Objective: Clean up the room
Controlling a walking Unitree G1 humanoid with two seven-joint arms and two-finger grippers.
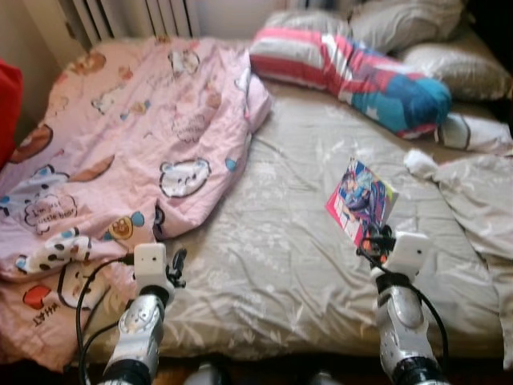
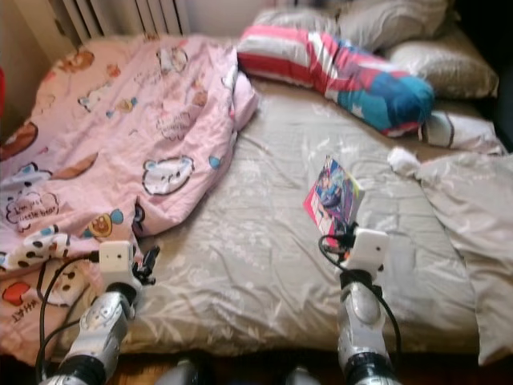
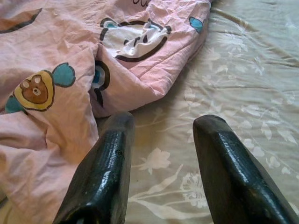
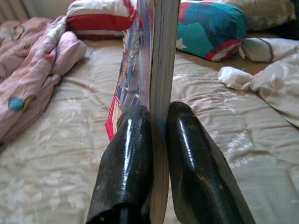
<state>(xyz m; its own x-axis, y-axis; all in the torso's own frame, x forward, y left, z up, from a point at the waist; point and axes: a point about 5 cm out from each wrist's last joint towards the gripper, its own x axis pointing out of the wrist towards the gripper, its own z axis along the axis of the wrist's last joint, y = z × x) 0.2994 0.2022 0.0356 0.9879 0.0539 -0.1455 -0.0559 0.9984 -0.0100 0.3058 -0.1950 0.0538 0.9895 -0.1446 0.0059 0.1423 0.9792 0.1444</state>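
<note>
Item: a comic book [image 1: 361, 200] with a bright illustrated cover, being held raised above the grey floral bedsheet [image 1: 272, 265], toward the right side of the bed. Its lower edge is being pinched between the two black fingers [image 4: 131, 158] of the right gripper [image 4: 159, 140], which are pressed against both faces of the book; the page edges are being turned toward the wrist camera.

Left gripper [image 3: 161, 140]: being held well above the sheet near the foot of the bed, its fingers spread apart with nothing between them, just beside the edge of the pink cartoon-print blanket [image 1: 120, 152].

Blanket: being left crumpled over the left half of the bed, one fold lying over the sheet.

Head of the bed: a striped red, white and teal pillow [image 1: 353, 72] is lying across the sheet, with grey pillows [image 1: 409, 24] lying behind it.

Right side: a rumpled grey duvet [image 1: 481, 208] is lying bunched, with a small white cloth [image 1: 419, 163] touching its far left end, a short way to the right of the book.

Behind the blanket: a white radiator [image 1: 136, 16] is standing against the wall.
</note>
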